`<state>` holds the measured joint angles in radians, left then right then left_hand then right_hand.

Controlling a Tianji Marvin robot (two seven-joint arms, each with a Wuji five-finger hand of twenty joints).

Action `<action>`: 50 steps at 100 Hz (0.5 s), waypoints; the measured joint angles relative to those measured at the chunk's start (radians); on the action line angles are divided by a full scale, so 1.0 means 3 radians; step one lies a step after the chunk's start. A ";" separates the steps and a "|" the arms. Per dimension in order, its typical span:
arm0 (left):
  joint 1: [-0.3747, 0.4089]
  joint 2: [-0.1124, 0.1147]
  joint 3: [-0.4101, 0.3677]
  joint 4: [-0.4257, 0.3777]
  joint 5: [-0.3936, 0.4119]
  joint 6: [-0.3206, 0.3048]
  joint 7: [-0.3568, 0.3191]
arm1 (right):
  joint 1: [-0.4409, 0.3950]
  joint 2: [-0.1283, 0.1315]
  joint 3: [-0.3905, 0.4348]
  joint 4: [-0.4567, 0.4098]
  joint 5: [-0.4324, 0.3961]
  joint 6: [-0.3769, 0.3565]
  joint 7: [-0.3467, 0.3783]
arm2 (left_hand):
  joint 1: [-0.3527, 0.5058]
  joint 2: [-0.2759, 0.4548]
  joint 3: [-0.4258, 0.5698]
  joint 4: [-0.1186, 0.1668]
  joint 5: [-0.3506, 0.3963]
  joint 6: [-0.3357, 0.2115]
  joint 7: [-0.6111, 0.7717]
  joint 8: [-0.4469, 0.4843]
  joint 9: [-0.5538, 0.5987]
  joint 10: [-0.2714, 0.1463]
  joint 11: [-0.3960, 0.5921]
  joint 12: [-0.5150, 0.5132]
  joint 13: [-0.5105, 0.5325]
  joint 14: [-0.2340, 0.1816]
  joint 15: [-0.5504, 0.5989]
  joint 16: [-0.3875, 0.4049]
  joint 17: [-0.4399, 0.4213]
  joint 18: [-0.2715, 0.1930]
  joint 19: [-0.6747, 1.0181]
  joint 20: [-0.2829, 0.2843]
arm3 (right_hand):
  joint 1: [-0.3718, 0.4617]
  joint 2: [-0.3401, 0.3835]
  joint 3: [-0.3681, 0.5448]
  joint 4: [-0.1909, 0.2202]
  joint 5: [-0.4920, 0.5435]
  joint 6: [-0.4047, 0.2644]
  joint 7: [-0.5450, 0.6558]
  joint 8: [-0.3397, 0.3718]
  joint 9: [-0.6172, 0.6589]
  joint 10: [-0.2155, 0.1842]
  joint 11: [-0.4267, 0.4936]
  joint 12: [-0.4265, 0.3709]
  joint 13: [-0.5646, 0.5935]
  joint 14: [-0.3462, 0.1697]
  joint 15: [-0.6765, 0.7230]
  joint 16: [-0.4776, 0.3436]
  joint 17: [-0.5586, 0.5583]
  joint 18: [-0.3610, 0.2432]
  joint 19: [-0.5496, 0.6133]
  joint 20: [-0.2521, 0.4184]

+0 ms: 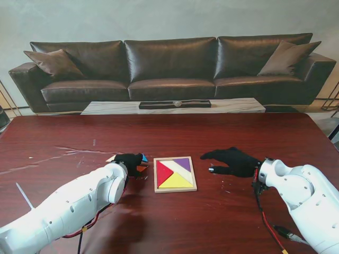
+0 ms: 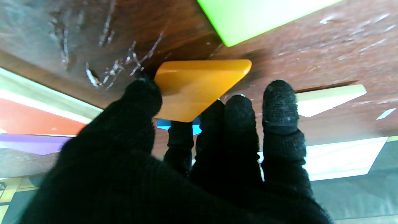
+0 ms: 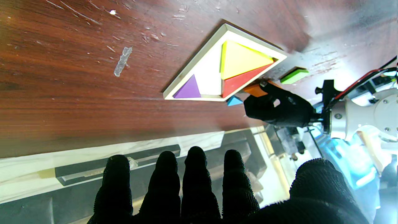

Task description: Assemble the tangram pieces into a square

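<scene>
Just left of the wooden tray (image 1: 175, 189), the left hand (image 1: 130, 160) pinches an orange piece (image 2: 199, 87) between its fingers (image 2: 141, 96). Right of the tray, the right hand (image 1: 233, 161) hovers spread, holding nothing. Inside lie red (image 1: 163, 172), yellow (image 1: 177, 181) and purple (image 1: 183, 163) pieces.

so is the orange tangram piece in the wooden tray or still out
Out. The orange tangram piece is pinched in the left hand beside the wooden tray, which holds only red, yellow and purple pieces.
</scene>
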<state>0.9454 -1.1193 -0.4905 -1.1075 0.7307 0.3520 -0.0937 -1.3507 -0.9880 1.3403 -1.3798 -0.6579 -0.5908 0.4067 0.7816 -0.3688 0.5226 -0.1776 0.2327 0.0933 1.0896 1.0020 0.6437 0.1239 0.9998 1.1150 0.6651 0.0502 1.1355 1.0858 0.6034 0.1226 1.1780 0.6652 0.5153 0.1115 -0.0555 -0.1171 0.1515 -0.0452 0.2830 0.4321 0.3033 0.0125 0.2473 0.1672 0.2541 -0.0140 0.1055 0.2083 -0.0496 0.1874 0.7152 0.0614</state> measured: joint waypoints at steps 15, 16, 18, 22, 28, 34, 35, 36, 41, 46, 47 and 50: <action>-0.0008 -0.0001 -0.0004 0.0028 0.0000 -0.0065 0.0024 | -0.0001 0.0001 0.0000 -0.0007 0.0000 0.0004 0.0004 | 0.0081 0.0056 -0.0206 0.0000 -0.0001 -0.0004 0.0035 0.0261 0.0003 -0.0062 0.0210 0.0244 -0.0001 -0.0054 0.0206 0.0179 0.0000 0.0002 0.0066 0.0154 | 0.0000 0.0000 0.0000 0.0000 0.0000 0.0000 0.0000 0.0000 0.0000 0.0000 0.0000 0.0000 0.0000 0.0000 0.0000 0.0000 0.0000 0.0000 0.0000 0.0000; -0.0009 -0.0002 -0.0005 0.0030 0.0000 -0.0069 0.0026 | -0.0001 0.0001 0.0000 -0.0007 0.0000 0.0004 0.0005 | 0.0081 0.0057 -0.0212 0.0000 -0.0001 -0.0005 0.0042 0.0290 0.0003 -0.0076 0.0232 0.0258 -0.0001 -0.0067 0.0212 0.0203 0.0000 0.0002 0.0069 0.0157 | 0.0000 0.0000 0.0000 0.0000 0.0000 0.0000 0.0000 0.0000 0.0000 0.0000 0.0000 0.0000 0.0000 0.0000 0.0000 0.0000 0.0000 0.0000 0.0000 0.0000; -0.0009 -0.0003 -0.0007 0.0035 0.0000 -0.0075 0.0030 | -0.0001 0.0001 0.0000 -0.0008 0.0001 0.0005 0.0006 | 0.0083 0.0059 -0.0225 0.0000 -0.0001 -0.0005 0.0049 0.0306 0.0004 -0.0102 0.0238 0.0269 -0.0001 -0.0084 0.0214 0.0212 0.0000 0.0002 0.0070 0.0159 | 0.0000 0.0000 0.0000 0.0000 0.0000 0.0000 0.0000 0.0000 0.0000 0.0000 0.0000 0.0000 0.0000 0.0000 0.0000 0.0000 0.0000 0.0000 0.0000 0.0000; -0.0009 -0.0006 -0.0011 0.0042 -0.0005 -0.0091 0.0040 | -0.0001 0.0001 -0.0001 -0.0009 0.0002 0.0007 0.0008 | 0.0134 0.0070 -0.0279 -0.0001 -0.0001 -0.0021 0.0076 0.0365 0.0008 -0.0201 0.0309 0.0308 -0.0001 -0.0167 0.0215 0.0267 0.0001 0.0003 0.0073 0.0195 | 0.0000 0.0000 0.0000 0.0000 0.0000 0.0000 0.0000 0.0000 0.0000 0.0000 0.0000 0.0000 0.0000 0.0000 0.0000 0.0000 0.0000 0.0000 0.0000 0.0000; -0.0006 -0.0010 -0.0016 0.0048 -0.0010 -0.0114 0.0053 | -0.0001 0.0002 -0.0003 -0.0012 0.0003 0.0010 0.0012 | 0.0193 0.0090 -0.0305 -0.0004 -0.0001 -0.0062 0.0123 0.0415 0.0014 -0.0316 0.0370 0.0342 0.0008 -0.0258 0.0217 0.0324 0.0006 0.0004 0.0081 0.0230 | 0.0000 0.0000 0.0000 0.0000 0.0000 0.0000 0.0000 0.0000 0.0000 0.0000 0.0000 0.0000 0.0000 0.0000 0.0000 0.0000 0.0000 0.0000 0.0000 0.0000; -0.0001 -0.0016 -0.0023 0.0048 -0.0013 -0.0147 0.0061 | -0.0001 0.0002 -0.0003 -0.0015 0.0003 0.0013 0.0014 | 0.0349 0.0096 -0.0306 -0.0097 0.0014 -0.0144 0.0175 0.0461 0.0049 -0.0361 0.0385 0.0353 0.0032 -0.0299 0.0218 0.0419 0.0011 0.0004 0.0092 0.0241 | 0.0000 0.0000 0.0000 0.0000 0.0000 0.0000 0.0000 0.0000 0.0000 0.0000 0.0000 0.0000 0.0000 0.0000 0.0000 0.0000 0.0000 0.0000 0.0000 0.0000; 0.0000 -0.0017 -0.0024 0.0048 -0.0014 -0.0152 0.0061 | -0.0001 0.0002 -0.0003 -0.0015 0.0003 0.0014 0.0014 | 0.0384 0.0101 -0.0306 -0.0128 0.0015 -0.0161 0.0203 0.0464 0.0049 -0.0369 0.0386 0.0355 0.0032 -0.0302 0.0218 0.0439 0.0011 0.0004 0.0096 0.0245 | 0.0000 0.0000 0.0000 0.0000 0.0000 0.0000 0.0000 0.0000 0.0000 0.0000 0.0000 0.0000 0.0000 0.0000 0.0000 0.0000 0.0000 0.0000 0.0000 0.0000; 0.0001 -0.0018 -0.0025 0.0047 -0.0014 -0.0157 0.0061 | -0.0001 0.0002 -0.0003 -0.0016 0.0003 0.0015 0.0015 | 0.0384 0.0101 -0.0306 -0.0128 0.0015 -0.0161 0.0203 0.0464 0.0049 -0.0369 0.0386 0.0355 0.0032 -0.0302 0.0218 0.0439 0.0011 0.0004 0.0096 0.0245 | 0.0000 0.0000 0.0000 0.0000 0.0000 0.0000 0.0000 0.0000 0.0000 0.0000 0.0000 0.0000 0.0000 0.0000 0.0000 0.0000 0.0000 0.0000 0.0000 0.0000; 0.0007 -0.0022 -0.0031 0.0044 -0.0015 -0.0182 0.0062 | -0.0001 0.0002 -0.0003 -0.0019 0.0003 0.0020 0.0020 | 0.0488 0.0129 -0.0308 -0.0163 0.0090 -0.0201 0.0217 0.0482 0.0049 -0.0381 0.0392 0.0389 0.0032 -0.0314 0.0218 0.0481 0.0018 0.0004 0.0106 0.0275 | 0.0000 0.0000 0.0000 0.0000 0.0000 0.0000 0.0000 0.0000 0.0000 0.0000 0.0000 0.0000 0.0000 0.0000 0.0000 0.0000 0.0000 0.0000 0.0000 0.0000; 0.0014 -0.0026 -0.0040 0.0042 -0.0015 -0.0198 0.0063 | -0.0002 0.0002 -0.0003 -0.0022 0.0003 0.0024 0.0024 | 0.0543 0.0129 -0.0308 -0.0164 0.0094 -0.0200 0.0223 0.0482 0.0046 -0.0383 0.0392 0.0400 0.0032 -0.0316 0.0218 0.0499 0.0040 0.0004 0.0107 0.0276 | 0.0000 0.0000 0.0000 0.0000 0.0000 0.0000 0.0000 0.0000 0.0000 0.0000 0.0000 0.0000 0.0000 0.0000 0.0000 0.0000 0.0000 0.0000 0.0000 0.0000; 0.0015 -0.0027 -0.0041 0.0041 -0.0014 -0.0200 0.0063 | -0.0002 0.0003 -0.0003 -0.0023 0.0003 0.0025 0.0024 | 0.0546 0.0129 -0.0308 -0.0164 0.0094 -0.0198 0.0223 0.0482 0.0046 -0.0383 0.0392 0.0402 0.0032 -0.0316 0.0218 0.0499 0.0041 0.0004 0.0107 0.0276 | 0.0000 0.0000 0.0000 0.0000 0.0000 0.0000 0.0000 0.0000 0.0000 0.0000 0.0000 0.0000 0.0000 0.0000 0.0000 0.0000 0.0000 0.0000 0.0000 0.0000; 0.0018 -0.0028 -0.0047 0.0041 -0.0014 -0.0202 0.0064 | -0.0003 0.0003 -0.0003 -0.0025 0.0003 0.0026 0.0026 | 0.0547 0.0130 -0.0308 -0.0164 0.0082 -0.0195 0.0223 0.0482 0.0046 -0.0383 0.0393 0.0404 0.0032 -0.0317 0.0219 0.0502 0.0044 0.0004 0.0107 0.0276 | 0.0000 0.0000 0.0000 0.0000 0.0000 0.0000 0.0000 0.0000 0.0000 0.0000 0.0000 0.0000 0.0000 0.0000 0.0000 0.0000 0.0000 0.0000 0.0000 0.0000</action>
<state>0.9508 -1.1278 -0.5045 -1.0951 0.7263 0.2915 -0.0745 -1.3516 -0.9872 1.3395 -1.3874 -0.6569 -0.5829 0.4145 0.9456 -0.3298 0.4301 -0.2267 0.2573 0.0349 1.1566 1.1467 0.6573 0.0091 1.1175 1.2362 0.6747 -0.0447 1.2011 1.2365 0.6165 0.1239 1.2100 0.7479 0.5153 0.1115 -0.0555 -0.1171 0.1515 -0.0452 0.2830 0.4321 0.3033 0.0126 0.2473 0.1672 0.2541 -0.0140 0.1055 0.2083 -0.0496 0.1874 0.7152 0.0614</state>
